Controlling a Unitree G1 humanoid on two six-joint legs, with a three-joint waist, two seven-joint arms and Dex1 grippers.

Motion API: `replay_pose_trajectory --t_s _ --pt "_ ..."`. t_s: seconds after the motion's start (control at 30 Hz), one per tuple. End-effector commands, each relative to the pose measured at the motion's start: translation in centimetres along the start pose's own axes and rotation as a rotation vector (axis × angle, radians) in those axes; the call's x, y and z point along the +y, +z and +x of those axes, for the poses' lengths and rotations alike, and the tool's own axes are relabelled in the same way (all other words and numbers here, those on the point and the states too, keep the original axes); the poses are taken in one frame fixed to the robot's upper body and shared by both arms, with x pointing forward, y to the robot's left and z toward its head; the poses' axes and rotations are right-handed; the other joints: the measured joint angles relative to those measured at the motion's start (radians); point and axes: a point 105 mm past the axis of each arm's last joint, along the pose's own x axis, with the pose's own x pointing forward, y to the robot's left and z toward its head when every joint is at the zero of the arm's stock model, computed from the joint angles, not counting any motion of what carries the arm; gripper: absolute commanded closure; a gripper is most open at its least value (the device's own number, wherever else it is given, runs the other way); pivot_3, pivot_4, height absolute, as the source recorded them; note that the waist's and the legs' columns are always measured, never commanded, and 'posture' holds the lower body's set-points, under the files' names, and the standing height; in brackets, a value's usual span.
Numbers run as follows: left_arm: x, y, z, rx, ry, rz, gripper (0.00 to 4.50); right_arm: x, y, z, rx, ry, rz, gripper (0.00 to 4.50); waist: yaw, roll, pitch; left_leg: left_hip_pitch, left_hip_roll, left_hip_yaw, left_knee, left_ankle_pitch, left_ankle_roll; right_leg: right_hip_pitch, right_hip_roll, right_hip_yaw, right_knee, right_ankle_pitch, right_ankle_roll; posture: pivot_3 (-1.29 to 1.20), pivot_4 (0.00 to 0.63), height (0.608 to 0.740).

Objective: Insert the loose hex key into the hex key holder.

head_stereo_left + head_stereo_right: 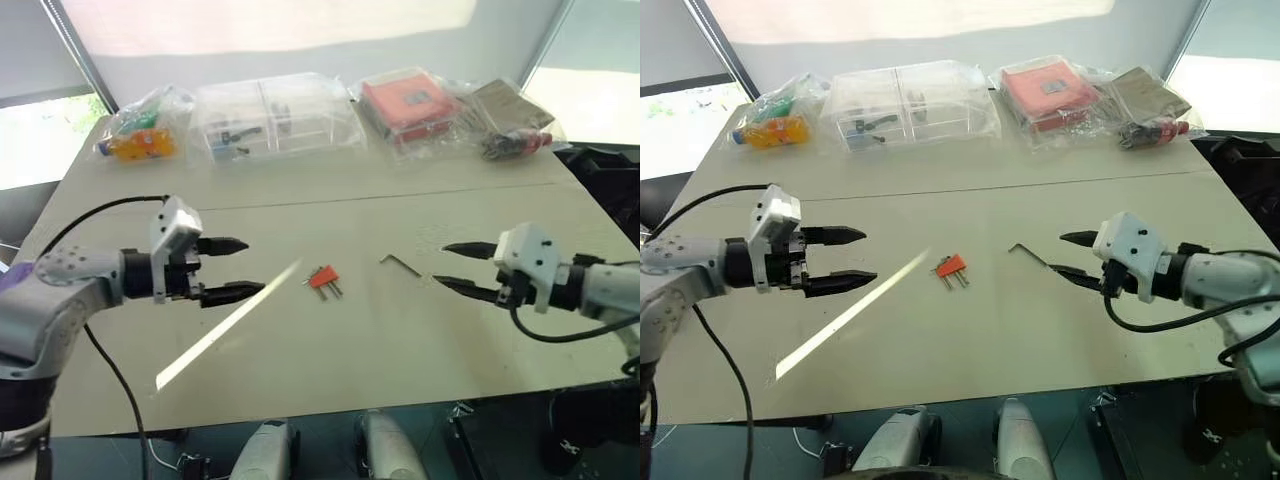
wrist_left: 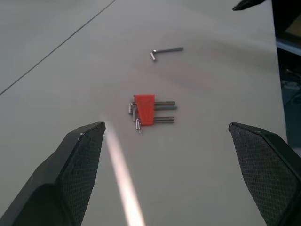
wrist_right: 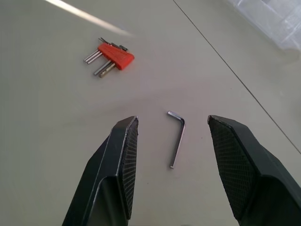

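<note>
Lying flat on the tabletop (image 1: 300, 380): loose hex key (image 3: 177, 136) framed by parted, empty right fingers (image 3: 122, 160); hex key holder (image 1: 322, 278) nearby. Left fingers (image 2: 80, 160) gaping wide, empty. Probably stiff, light, slippery; pinching mid-shaft advisable.

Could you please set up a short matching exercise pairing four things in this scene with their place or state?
Things:
1. loose hex key
2. hex key holder
3. left tool
4. red box in a plastic bag

Places or states:
A. far edge of the table
B. open, empty, above the table
C. lying flat between the two tools, keys protruding
D. lying flat just ahead of the right tool

Pairs: 1-D, 2-C, 3-B, 4-A
</note>
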Motion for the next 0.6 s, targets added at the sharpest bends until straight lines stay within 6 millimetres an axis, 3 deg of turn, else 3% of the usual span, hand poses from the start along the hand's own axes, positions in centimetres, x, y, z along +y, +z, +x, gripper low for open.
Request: replay_pose_trajectory --t_s 0.03,0.6 --pt "0.2 0.6 -0.5 0.004 -0.015 0.040 0.10 -0.8 1.3 -0.6 -0.023 0.013 -0.012 2.06 0.000 0.000 0.000 0.000 0.000 0.000 0.000 0.000 0.000 0.000 0.000 0.000 0.000 0.000 0.000 0.00 0.150 0.740" --pt "0.8 1.4 -0.2 -0.038 0.026 0.047 0.10 -1.9 2.1 -0.1 -0.017 0.035 -0.056 2.06 0.004 0.000 0.000 -0.002 0.000 -0.001 0.000 0.000 0.000 -0.001 -0.002 0.000 -0.001 0.000 0.000 0.00 0.150 0.740"
